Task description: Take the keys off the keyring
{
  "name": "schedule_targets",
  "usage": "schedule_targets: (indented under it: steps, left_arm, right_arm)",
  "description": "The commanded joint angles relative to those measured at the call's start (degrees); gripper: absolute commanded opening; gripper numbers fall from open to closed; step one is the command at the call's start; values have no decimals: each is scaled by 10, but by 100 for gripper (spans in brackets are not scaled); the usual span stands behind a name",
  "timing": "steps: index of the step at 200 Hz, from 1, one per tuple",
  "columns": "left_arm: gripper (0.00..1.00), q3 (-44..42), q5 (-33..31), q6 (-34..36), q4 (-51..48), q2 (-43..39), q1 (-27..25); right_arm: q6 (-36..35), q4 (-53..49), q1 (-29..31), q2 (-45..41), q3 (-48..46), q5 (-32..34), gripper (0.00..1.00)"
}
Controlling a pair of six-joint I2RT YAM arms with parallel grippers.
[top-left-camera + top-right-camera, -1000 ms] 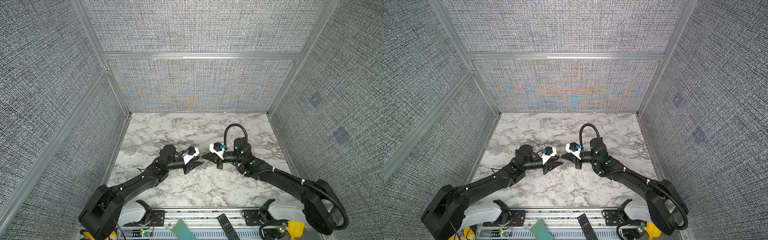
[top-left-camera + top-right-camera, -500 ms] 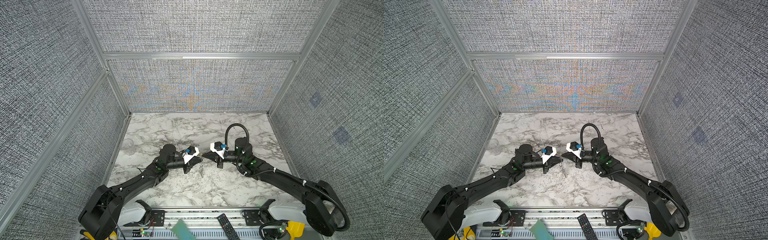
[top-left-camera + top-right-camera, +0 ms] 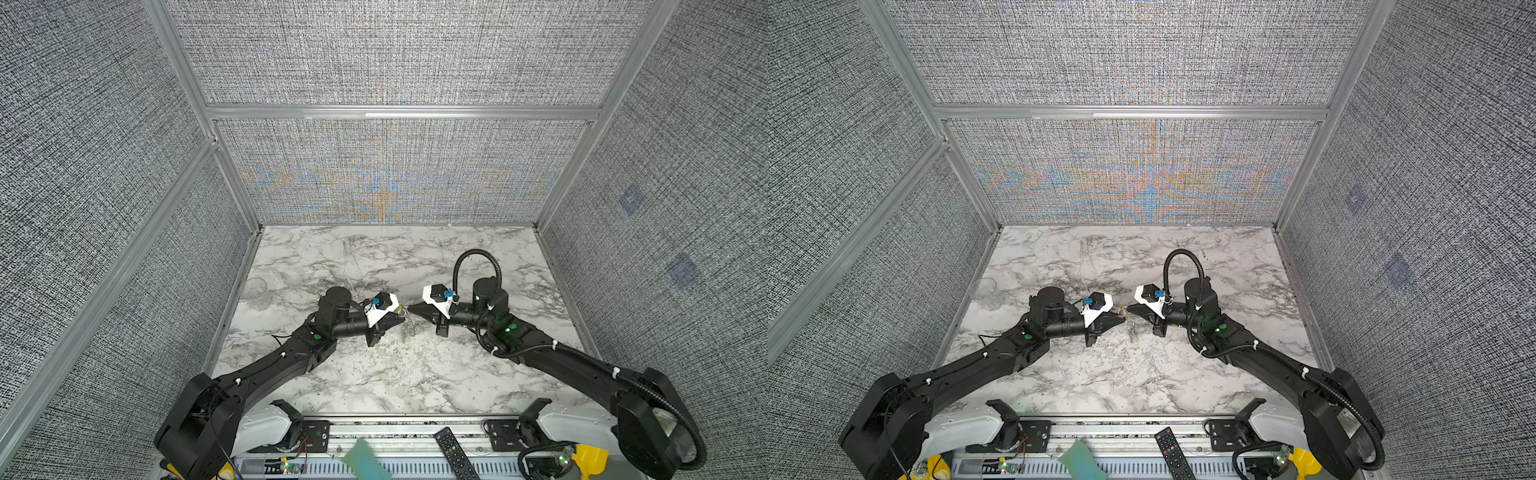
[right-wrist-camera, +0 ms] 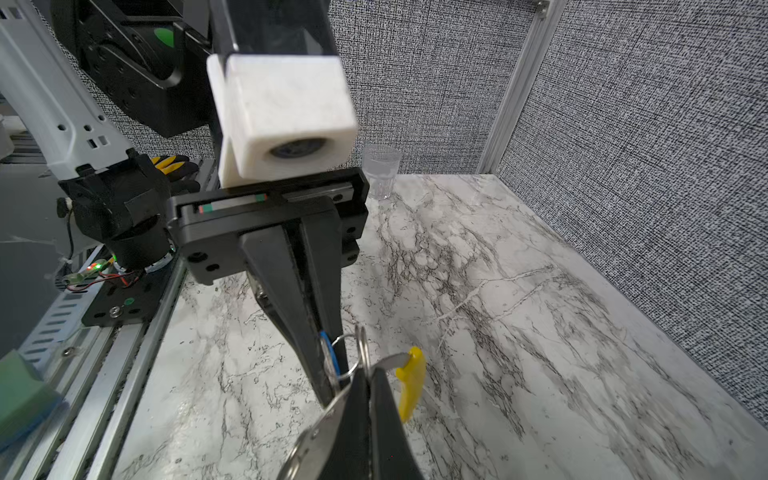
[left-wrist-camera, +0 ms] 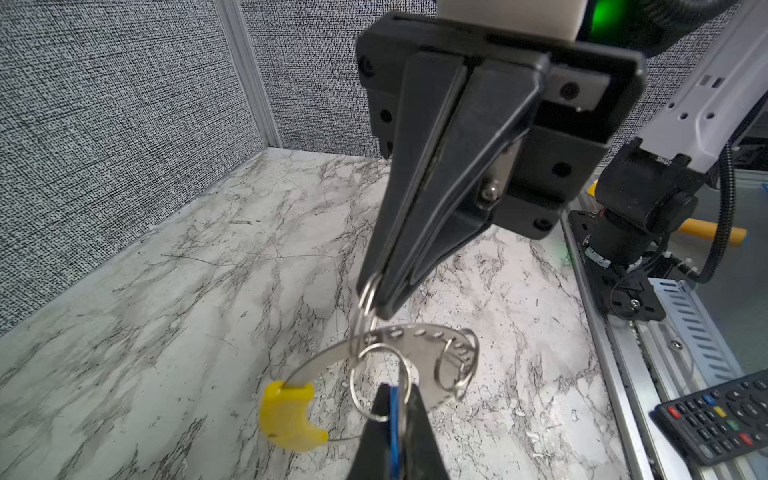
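The keyring (image 5: 415, 336) is a grey metal band with a yellow section (image 5: 286, 415) and small metal rings. It hangs above the marble between my two grippers, and in both top views it shows as a faint glint (image 3: 409, 328) (image 3: 1132, 328). My left gripper (image 5: 392, 395) (image 3: 400, 311) is shut on the blue-headed key (image 5: 394, 419) (image 4: 330, 353), which hangs on a small ring (image 5: 380, 382). My right gripper (image 4: 368, 376) (image 5: 382, 299) (image 3: 410, 308) is shut on another small ring (image 5: 368, 295) of the keyring. The two gripper tips almost touch.
A clear glass cup (image 3: 255, 291) (image 4: 381, 170) stands by the left wall. A black remote (image 3: 455, 453) (image 5: 719, 419) and a green sponge (image 3: 365, 461) lie on the front rail. Fabric walls close in the back and both sides.
My left gripper has shut on the blue key. The right gripper has kept its hold on the ring.
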Motion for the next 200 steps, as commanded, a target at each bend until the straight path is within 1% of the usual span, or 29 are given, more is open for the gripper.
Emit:
schedule_targets:
  steps: [1, 91, 123, 161, 200]
  left_arm:
    - [0, 4, 7, 14, -36, -4, 0]
    - [0, 7, -8, 17, -51, -21, 0]
    - [0, 15, -18, 26, -68, -29, 0]
    - [0, 43, -43, 59, -125, -32, 1]
    - [0, 94, -40, 83, -179, -13, 0]
  right_arm:
    - [-6, 27, -1, -5, -1, 23, 0]
    - [-20, 15, -2, -12, -7, 34, 0]
    - [-42, -5, -2, -12, -5, 35, 0]
    - [-84, -61, 1, -10, 5, 45, 0]
    - [-89, -68, 9, 0, 14, 53, 0]
